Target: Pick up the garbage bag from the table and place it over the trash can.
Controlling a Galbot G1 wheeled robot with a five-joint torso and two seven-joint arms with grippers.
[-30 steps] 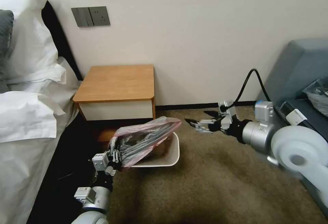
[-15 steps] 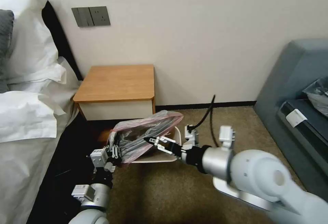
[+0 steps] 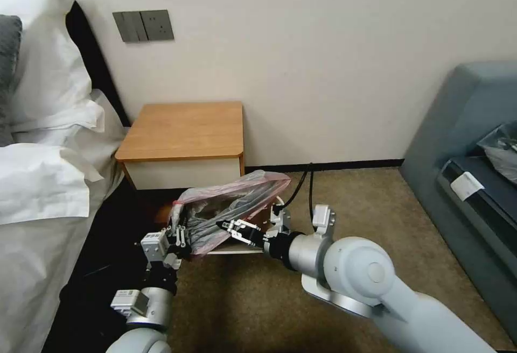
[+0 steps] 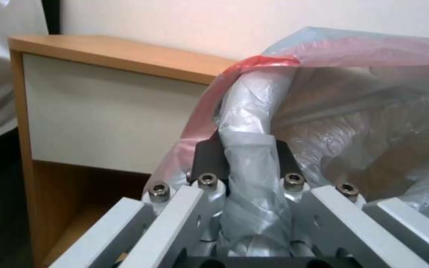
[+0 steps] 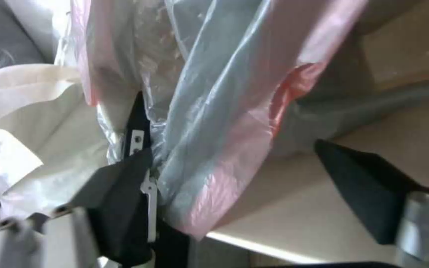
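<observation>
The garbage bag (image 3: 237, 197), translucent grey with a pink rim, hangs spread above the cream-white trash can (image 3: 242, 252) on the carpet in front of the table (image 3: 183, 129). My left gripper (image 3: 181, 234) is shut on the bag's left edge; in the left wrist view a bunched fold of the bag (image 4: 249, 123) is pinched in the left gripper (image 4: 247, 160). My right gripper (image 3: 225, 226) is open at the bag's near edge. In the right wrist view the right gripper (image 5: 244, 182) straddles a pink-edged fold of the bag (image 5: 214, 111) above the trash can (image 5: 294, 219).
A bed with white linen (image 3: 43, 181) stands at the left, close to my left arm. A grey sofa (image 3: 474, 143) is at the right. Open brown carpet (image 3: 242, 310) lies in front. A black cable (image 3: 301, 186) loops off my right wrist.
My right arm has swung in from the right and now has its open fingers at the bag's near edge. The left gripper has kept its hold, shifting slightly.
</observation>
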